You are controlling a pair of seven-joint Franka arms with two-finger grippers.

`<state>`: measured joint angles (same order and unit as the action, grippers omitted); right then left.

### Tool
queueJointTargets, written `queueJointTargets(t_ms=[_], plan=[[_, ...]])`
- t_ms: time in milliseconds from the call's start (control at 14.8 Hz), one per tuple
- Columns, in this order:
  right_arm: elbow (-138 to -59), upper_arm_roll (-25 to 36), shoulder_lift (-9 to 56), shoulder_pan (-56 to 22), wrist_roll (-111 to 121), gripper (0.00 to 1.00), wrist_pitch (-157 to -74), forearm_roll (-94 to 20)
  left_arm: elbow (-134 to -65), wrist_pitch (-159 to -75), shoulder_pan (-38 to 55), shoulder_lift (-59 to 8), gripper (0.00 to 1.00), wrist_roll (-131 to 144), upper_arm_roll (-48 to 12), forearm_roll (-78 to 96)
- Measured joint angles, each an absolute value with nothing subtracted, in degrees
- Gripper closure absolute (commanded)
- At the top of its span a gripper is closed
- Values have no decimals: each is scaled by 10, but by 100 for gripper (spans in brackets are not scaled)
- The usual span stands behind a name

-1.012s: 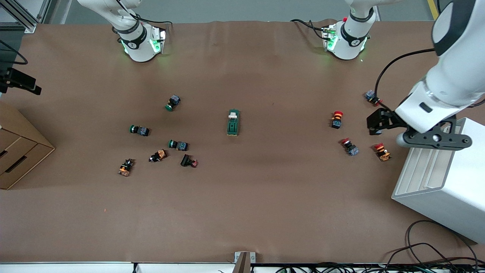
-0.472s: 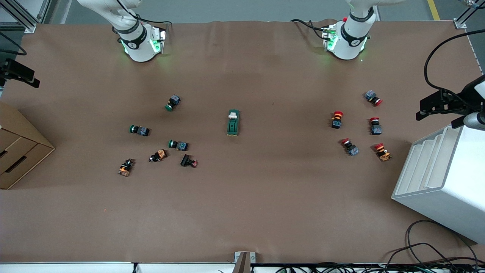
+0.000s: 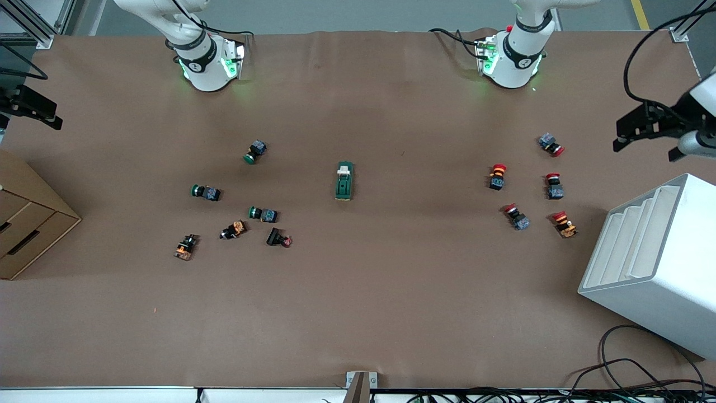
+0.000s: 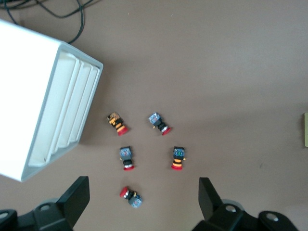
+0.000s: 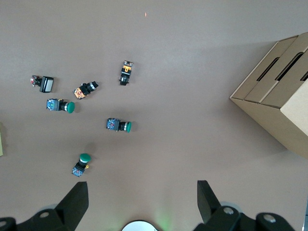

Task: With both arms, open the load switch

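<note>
The load switch [image 3: 344, 181] is placed mid-table. 6 push buttons [image 3: 234, 198] are scattered toward the right arm's end, near a cardboard box [image 3: 25, 224]. 5 push buttons [image 3: 530, 187] are grouped toward the left arm's end, beside a white rack [image 3: 660, 263]. Cables [image 3: 643, 369] are laid nearer the camera than the rack.

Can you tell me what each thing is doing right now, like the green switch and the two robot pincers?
load switch: lying flat mid-table, untouched, white handle end toward the robots' bases.
left pincer: open, empty, up over the red-capped buttons.
right pincer: open, empty, up over the right arm's end of the table.
red-capped buttons: five, lying loose beside the white rack.
green-capped buttons: three, lying on their sides.
</note>
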<state>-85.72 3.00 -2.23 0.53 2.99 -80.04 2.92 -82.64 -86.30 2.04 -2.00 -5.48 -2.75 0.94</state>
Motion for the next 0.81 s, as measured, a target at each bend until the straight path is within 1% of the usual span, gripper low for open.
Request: queueJointTargets(t_ms=[270, 472, 810], plan=[[-884, 33, -41, 12, 30, 0, -805, 19, -866, -863, 21, 10, 0, -26, -41, 8], [-909, 32, -61, 12, 45, 0, -808, 13, -894, -863, 0, 30, 0, -17, -64, 8], [-924, 28, -82, 12, 72, 0, -811, 1, -908, -856, -13, 44, 0, 25, -102, 8]])
